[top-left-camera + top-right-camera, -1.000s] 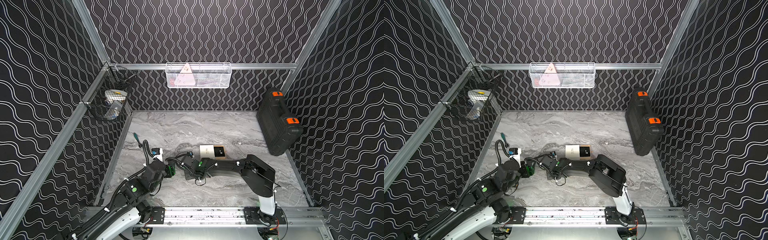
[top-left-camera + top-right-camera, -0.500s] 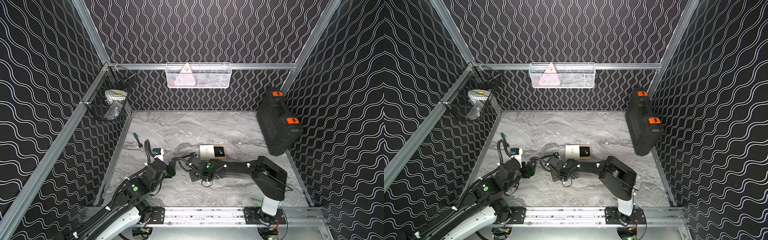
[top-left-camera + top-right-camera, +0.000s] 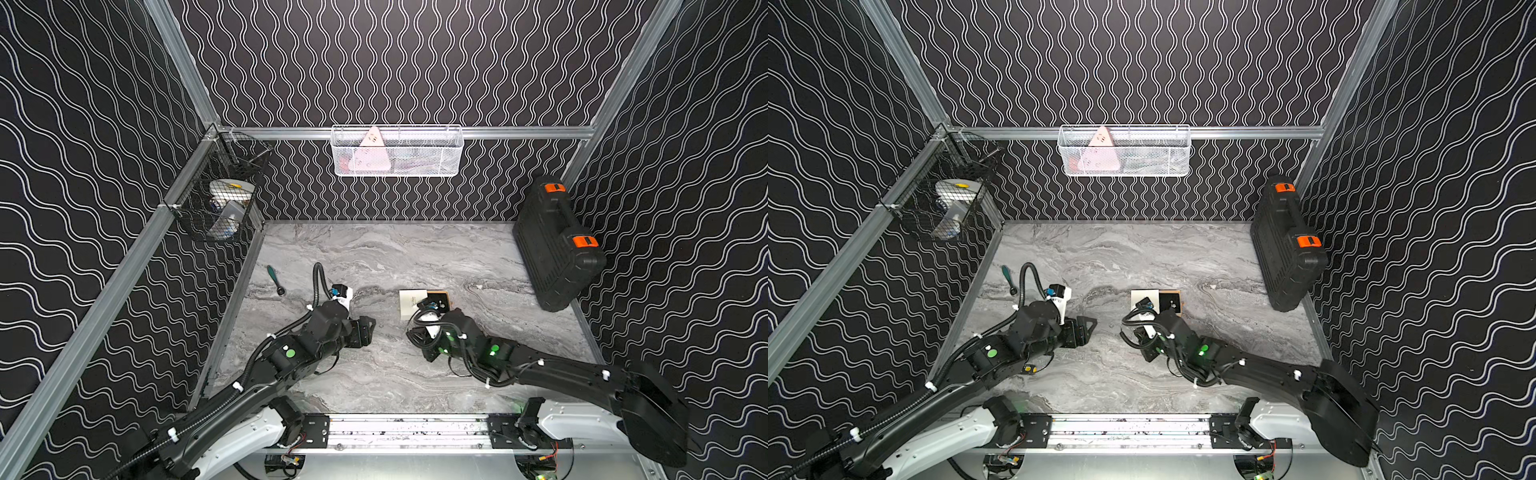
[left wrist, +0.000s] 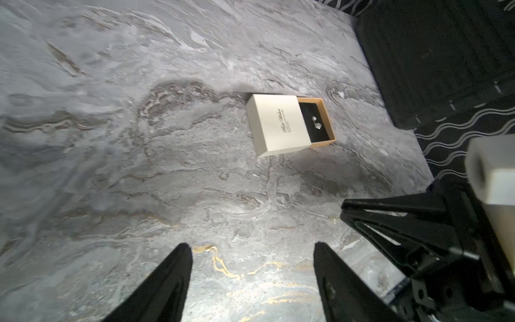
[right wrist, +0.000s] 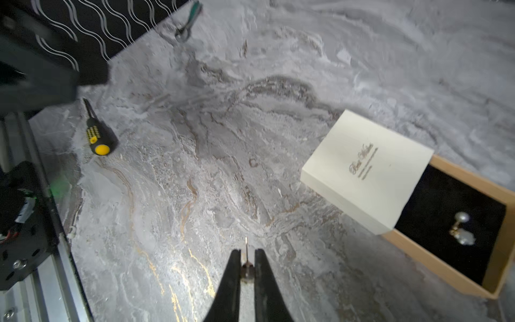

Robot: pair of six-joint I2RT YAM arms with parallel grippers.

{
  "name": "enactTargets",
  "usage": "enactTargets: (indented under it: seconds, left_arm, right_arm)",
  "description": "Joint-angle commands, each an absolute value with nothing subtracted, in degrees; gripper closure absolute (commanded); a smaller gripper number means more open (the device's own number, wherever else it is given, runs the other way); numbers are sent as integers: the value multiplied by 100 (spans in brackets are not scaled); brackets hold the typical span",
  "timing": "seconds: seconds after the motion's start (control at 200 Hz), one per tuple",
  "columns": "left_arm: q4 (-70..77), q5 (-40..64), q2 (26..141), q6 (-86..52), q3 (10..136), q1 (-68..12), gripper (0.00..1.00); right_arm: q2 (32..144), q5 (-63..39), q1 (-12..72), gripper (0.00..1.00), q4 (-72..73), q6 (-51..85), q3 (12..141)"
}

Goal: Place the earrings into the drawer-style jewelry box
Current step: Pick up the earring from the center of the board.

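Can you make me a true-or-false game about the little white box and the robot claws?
1. The jewelry box has its tan tray slid out. True.
2. The left gripper holds an earring. False: its fingers stand apart with nothing between them. It is the right gripper that pinches a stud earring.
3. A pearl earring lies on the tray's black lining. True.
4. The black case with orange latches is open. False: it is shut.
5. The yellow-and-black screwdriver is inside the box. False: it lies on the marble table, away from the box.
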State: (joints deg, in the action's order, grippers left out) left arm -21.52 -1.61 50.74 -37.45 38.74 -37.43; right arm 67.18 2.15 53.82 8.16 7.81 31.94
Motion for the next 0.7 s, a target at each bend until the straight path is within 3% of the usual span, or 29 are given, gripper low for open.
enactTargets:
  seconds: [0.0, 0.175, 0.51, 0.696]
  left_arm:
    - [-1751, 1294, 5528, -3862, 4103, -3656, 26]
    - [-1273, 2508, 6129, -4055, 4270, -3563, 27]
    - [-907, 3304, 6643, -4165, 4531, -3552, 27]
    - [-626, 3707, 7013, -4315, 4494, -3561, 36]
  right_arm:
    - [6374, -218, 5214, 88, 1346, 185, 2995]
    - [5916, -505, 5120, 88, 1464, -133, 2698]
    - [5374, -1242, 5106, 88, 2281, -967, 1941]
    - [5479, -1302, 5109, 88, 2241, -1045, 2048]
